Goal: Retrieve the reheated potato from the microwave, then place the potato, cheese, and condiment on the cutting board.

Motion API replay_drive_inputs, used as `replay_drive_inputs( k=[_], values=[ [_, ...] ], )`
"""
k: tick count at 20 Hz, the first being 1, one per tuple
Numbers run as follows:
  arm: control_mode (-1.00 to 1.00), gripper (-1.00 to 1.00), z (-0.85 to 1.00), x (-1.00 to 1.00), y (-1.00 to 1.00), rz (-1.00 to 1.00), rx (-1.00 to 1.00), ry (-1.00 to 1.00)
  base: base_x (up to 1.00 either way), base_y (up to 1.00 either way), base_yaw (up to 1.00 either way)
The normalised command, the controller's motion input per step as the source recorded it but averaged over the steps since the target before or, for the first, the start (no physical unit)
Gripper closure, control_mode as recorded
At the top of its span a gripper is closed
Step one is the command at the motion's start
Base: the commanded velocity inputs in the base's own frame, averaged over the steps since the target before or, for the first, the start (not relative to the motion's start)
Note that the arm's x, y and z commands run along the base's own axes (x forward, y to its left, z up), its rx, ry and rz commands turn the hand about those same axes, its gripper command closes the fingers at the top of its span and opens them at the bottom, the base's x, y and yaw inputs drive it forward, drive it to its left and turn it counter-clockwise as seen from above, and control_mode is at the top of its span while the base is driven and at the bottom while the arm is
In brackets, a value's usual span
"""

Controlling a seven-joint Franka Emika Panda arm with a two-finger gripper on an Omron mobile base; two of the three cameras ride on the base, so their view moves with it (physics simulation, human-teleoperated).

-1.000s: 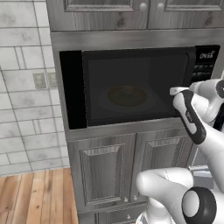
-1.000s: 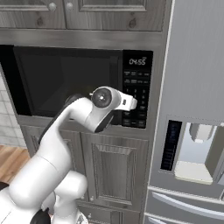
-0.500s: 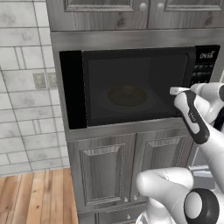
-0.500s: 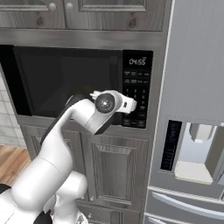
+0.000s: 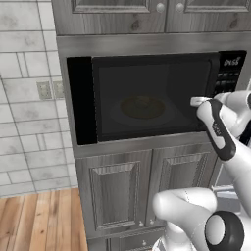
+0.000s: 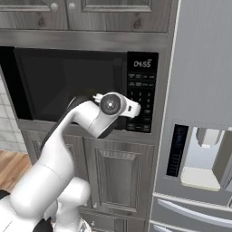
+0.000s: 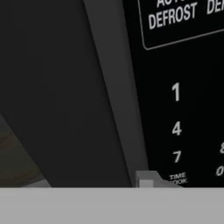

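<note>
The microwave [image 5: 147, 98] is built into the grey cabinets and its dark glass door is closed. Through the glass a dim plate with a pale round lump, the potato [image 5: 142, 106], shows faintly. My gripper [image 5: 196, 101] is at the door's right edge, beside the button panel [image 6: 142, 97]. In the hand view a grey vertical handle bar [image 7: 117, 96] runs down to my fingertip [image 7: 146, 179], and the jaws are shut on it. The cheese, the condiment and the cutting board are out of view.
Cabinet doors [image 5: 117, 196] sit below the microwave and more cabinets above it. A tiled wall [image 5: 29, 122] and a wooden floor [image 5: 39, 220] lie to the left. A steel fridge with a dispenser [image 6: 199, 154] stands right of the microwave.
The hand has edged slightly right along the door's right edge, and the jaws have closed on the handle bar. The microwave door stays closed.
</note>
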Motion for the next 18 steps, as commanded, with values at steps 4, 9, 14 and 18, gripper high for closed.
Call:
replay_drive_inputs(
  k=[4, 9, 14, 18],
  values=[
    [-1.0, 1.0, 0.0, -0.34, 0.23, 0.0, 0.05, 0.08, 0.0, 0.0, 0.0],
    [-1.0, 1.0, 0.0, -0.48, 0.23, 0.0, 0.07, 0.01, 0.0, 0.0, 0.0],
    [-1.0, 1.0, 0.0, -0.57, 0.29, -0.04, 0.08, 0.0, 0.0, 0.0, 0.0],
    [-1.0, 1.0, 0.09, -0.64, 0.18, -0.1, 0.14, 0.02, 0.0, 0.0, 0.0]
  ],
)
